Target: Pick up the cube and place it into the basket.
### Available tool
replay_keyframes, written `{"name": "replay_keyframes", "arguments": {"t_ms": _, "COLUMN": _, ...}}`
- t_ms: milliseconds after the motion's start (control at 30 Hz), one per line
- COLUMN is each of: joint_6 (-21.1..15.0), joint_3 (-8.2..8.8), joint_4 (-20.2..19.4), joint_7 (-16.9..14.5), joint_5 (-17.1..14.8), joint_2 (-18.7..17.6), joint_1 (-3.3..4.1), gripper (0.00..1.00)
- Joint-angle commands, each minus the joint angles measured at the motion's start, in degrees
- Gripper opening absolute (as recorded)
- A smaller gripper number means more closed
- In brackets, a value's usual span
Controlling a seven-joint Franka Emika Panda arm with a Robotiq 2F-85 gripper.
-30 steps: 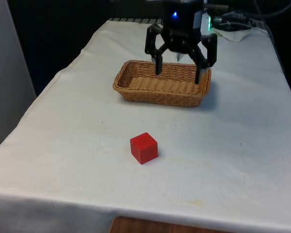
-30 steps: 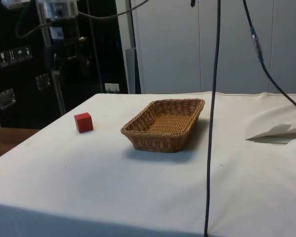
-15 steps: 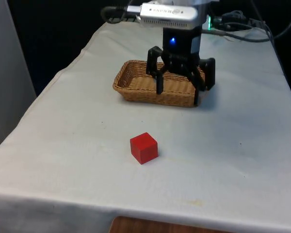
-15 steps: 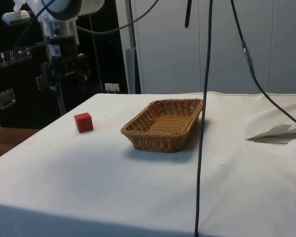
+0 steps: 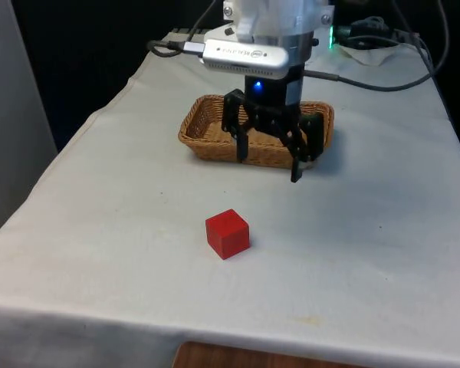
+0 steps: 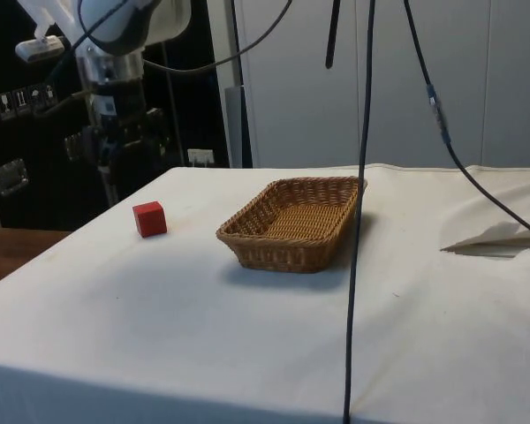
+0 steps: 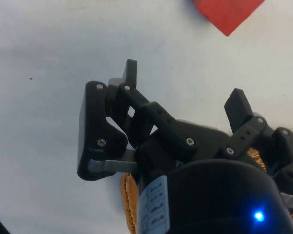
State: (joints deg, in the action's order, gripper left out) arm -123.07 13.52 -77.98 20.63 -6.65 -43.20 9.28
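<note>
The black two-finger tool (image 5: pixel 269 162) hangs in the air with its fingers spread wide and nothing between them. In the front view it sits in front of the near rim of the woven wicker basket (image 5: pixel 207 138), fingertips pointing down and clear of the cloth.

The small red cube (image 5: pixel 228 234) rests on the white-clothed surface (image 5: pixel 100 230), well apart from the basket, turned so that one corner faces the front camera. From the side, the cube (image 6: pixel 149 218) stands by itself on the cloth, the basket (image 6: pixel 293 223) away to one side and the tool (image 6: pixel 119 155) above and slightly to the left of it.

What matters now, I'd say, is the gap between tool and cube: the cube lies about as far from the front camera as the fingertips and a little towards the front view's left, and lower. The wrist view agrees (a red corner (image 7: pixel 227 13) shows beyond the spread fingertips (image 7: pixel 130 73)). The tool looks to need travel down and a little to the front view's left, and perhaps some rotation to meet flat faces.
</note>
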Motion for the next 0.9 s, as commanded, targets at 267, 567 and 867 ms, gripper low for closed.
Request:
{"name": "replay_keyframes", "arguments": {"t_ms": 267, "joint_6": -0.2, "joint_3": 1.15, "joint_4": 1.4, "joint_7": 0.1, "joint_5": -1.3, "joint_2": -2.3, "joint_1": -0.52, "gripper": 1.0}}
{"name": "replay_keyframes", "arguments": {"t_ms": 567, "joint_6": -0.7, "joint_3": 1.95, "joint_4": 3.1, "joint_7": 1.5, "joint_5": -2.3, "joint_2": -5.0, "joint_1": -0.8, "gripper": 1.0}}
{"name": "replay_keyframes", "arguments": {"t_ms": 867, "joint_6": -1.1, "joint_3": 2.18, "joint_4": 3.2, "joint_7": 4.0, "joint_5": -2.3, "joint_2": -6.2, "joint_1": -1.03, "gripper": 1.0}}
